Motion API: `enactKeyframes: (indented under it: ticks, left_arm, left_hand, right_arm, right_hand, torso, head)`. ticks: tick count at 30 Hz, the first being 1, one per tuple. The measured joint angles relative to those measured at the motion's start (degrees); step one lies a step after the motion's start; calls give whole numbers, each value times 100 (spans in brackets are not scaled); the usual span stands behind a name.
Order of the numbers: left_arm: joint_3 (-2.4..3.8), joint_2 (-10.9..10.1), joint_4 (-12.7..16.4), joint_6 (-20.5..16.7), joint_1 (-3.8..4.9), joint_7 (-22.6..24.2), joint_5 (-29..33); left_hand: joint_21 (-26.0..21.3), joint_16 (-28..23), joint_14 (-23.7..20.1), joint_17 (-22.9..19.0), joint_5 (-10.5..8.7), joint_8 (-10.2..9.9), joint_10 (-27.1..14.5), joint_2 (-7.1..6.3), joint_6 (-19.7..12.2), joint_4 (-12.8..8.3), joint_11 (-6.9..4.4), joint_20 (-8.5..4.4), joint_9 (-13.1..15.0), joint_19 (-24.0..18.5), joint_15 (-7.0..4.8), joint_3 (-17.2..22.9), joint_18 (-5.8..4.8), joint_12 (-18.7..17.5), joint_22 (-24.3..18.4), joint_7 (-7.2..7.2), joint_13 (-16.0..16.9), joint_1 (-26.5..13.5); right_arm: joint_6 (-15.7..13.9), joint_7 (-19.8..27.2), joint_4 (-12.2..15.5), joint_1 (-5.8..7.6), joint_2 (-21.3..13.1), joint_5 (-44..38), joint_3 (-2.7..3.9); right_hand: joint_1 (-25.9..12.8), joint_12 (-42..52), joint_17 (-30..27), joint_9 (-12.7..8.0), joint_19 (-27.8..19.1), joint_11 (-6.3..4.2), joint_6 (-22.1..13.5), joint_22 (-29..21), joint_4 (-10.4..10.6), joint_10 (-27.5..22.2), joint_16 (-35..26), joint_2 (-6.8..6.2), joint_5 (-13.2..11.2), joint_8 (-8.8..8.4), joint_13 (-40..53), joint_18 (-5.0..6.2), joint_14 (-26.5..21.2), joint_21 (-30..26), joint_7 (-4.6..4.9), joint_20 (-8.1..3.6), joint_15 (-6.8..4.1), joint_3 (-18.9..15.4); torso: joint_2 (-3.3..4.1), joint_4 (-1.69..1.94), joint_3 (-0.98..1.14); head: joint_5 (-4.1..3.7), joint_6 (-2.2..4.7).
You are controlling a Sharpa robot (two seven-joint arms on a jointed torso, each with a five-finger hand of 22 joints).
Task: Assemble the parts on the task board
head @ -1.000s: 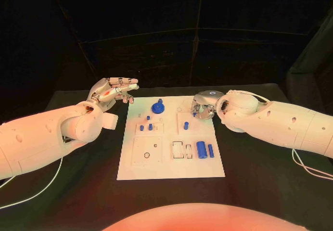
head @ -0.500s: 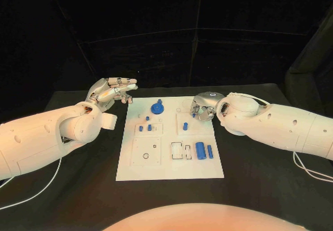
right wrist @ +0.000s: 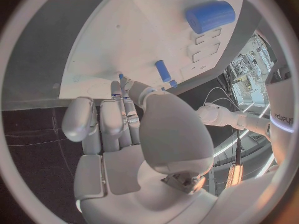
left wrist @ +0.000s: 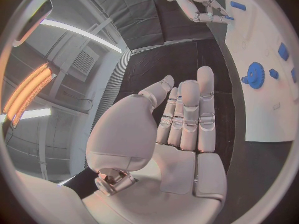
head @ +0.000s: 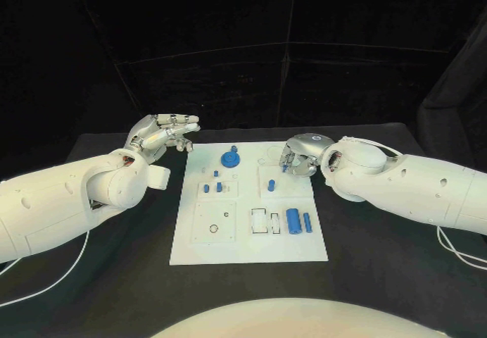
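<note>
Gear [head: 231,156] and pegs [head: 212,186] lie on task board [head: 243,246] between both hands

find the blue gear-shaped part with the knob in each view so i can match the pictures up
Head view: the blue gear part sits near the far edge of the task board, between the two hands.
Left wrist view: the same part lies on the white board, beyond the left hand.
Right wrist view: I cannot find it.
Shared landmark: the white task board, seen in all three views.
</note>
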Motion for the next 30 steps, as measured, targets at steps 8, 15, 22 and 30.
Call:
enactKeyframes:
  ticks: [8, 15, 22, 30]
  left_arm:
    - [0, -1, -30, 0, 0, -10, 1]
    - [0, 12, -49, 0, 0, -15, 6]
    - [0, 36, -60, 0, 0, -19, 26]
    - [0, 71, -78, -1, 0, -24, 46]
  left_hand:
    - [0, 0, 0, 0, 0, 0, 0, 0, 0, 0, 0, 0, 0, 0, 0, 0, 0, 0, 0, 0, 0, 0]
    - [0, 0, 0, 1, 0, 0, 0, 0, 0, 0, 0, 0, 0, 0, 0, 0, 0, 0, 1, 0, 0, 0]
    - [0, 0, -21, -17, 0, 0, 0, 25, 0, -24, 0, 0, 0, 0, -21, -24, 0, 0, -9, 0, 0, 25]
    - [0, 0, -21, -17, 0, 0, 0, 25, 0, -24, 0, 0, 0, 0, -21, -24, -1, 0, -8, 0, -1, 25]
  right_arm:
    - [-82, -66, 472, 9, -281, 98, 6]
    - [-170, -125, 1041, 101, -404, 170, 20]
    - [-255, -170, 1417, 155, -365, 190, 30]
    - [-293, -184, 1474, 162, -28, 170, 29]
  right_hand:
    - [-29, 0, -1, 1, 20, -20, 20, 20, 0, 20, -1, -30, 0, 0, 0, 0, 0, 18, -21, 20, 0, 0]
    - [-29, 0, -1, 1, 20, 0, 20, 28, -1, 41, -1, -30, 0, -3, 0, 0, 0, 22, -21, 20, 0, -1]
    - [-29, 0, -2, -1, 20, 0, 19, 46, -16, 41, -1, -30, 0, -8, 0, 0, 0, 22, -21, 20, 0, 14]
    - [-29, 0, -2, -4, 19, 0, 12, 46, -16, 41, -1, -30, 0, -22, 0, 0, 0, 22, -26, 20, 0, 14]
  torso:
    - [0, 0, -2]
    - [-1, -3, -3]
    - [-2, 14, -10]
    - [6, 18, -10]
  head:
    - [-2, -3]
    - [40, -10]
    - [117, -34]
    - [370, -103]
